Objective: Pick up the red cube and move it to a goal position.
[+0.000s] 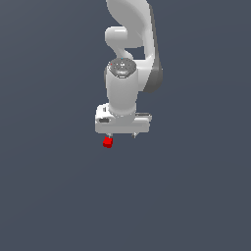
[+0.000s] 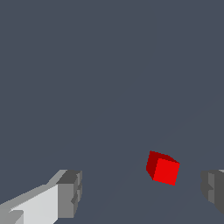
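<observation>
The red cube is a tiny bright red block on the dark grey floor, just below the left end of the white gripper in the exterior view. In the wrist view the cube lies between the two grey fingertips, closer to one fingertip than to the other. The jaws stand wide apart and touch nothing. The gripper is open and empty, hovering well above the floor and the cube.
The white arm rises behind the gripper to the top of the exterior view. A plain dark grey floor surrounds the cube on all sides.
</observation>
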Tool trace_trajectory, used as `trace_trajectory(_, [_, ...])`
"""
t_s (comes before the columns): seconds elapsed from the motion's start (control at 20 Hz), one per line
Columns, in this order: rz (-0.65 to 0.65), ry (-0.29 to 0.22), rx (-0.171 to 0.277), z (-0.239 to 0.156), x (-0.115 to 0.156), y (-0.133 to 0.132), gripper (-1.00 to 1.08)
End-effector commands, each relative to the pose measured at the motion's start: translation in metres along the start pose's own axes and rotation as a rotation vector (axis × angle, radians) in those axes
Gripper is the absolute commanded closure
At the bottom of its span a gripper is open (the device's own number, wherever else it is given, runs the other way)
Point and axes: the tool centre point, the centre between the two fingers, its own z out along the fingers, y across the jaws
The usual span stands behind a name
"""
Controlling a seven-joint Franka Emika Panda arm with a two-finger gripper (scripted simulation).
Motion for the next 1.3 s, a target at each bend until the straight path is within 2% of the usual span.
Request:
trace_trajectory(0.0, [0.000, 0.000, 0.000, 0.000, 0.000, 0.000, -0.92])
trace_trajectory(0.45, [0.043, -0.004, 0.002, 0.024, -0.009, 0.014, -0.92])
trace_trajectory(0.95, [0.179, -0.016, 0.009, 0.102, -0.040, 0.055, -0.92])
trace_trajectory(1.25, [0.239, -0.021, 0.013, 0.137, -0.055, 0.071, -0.92])
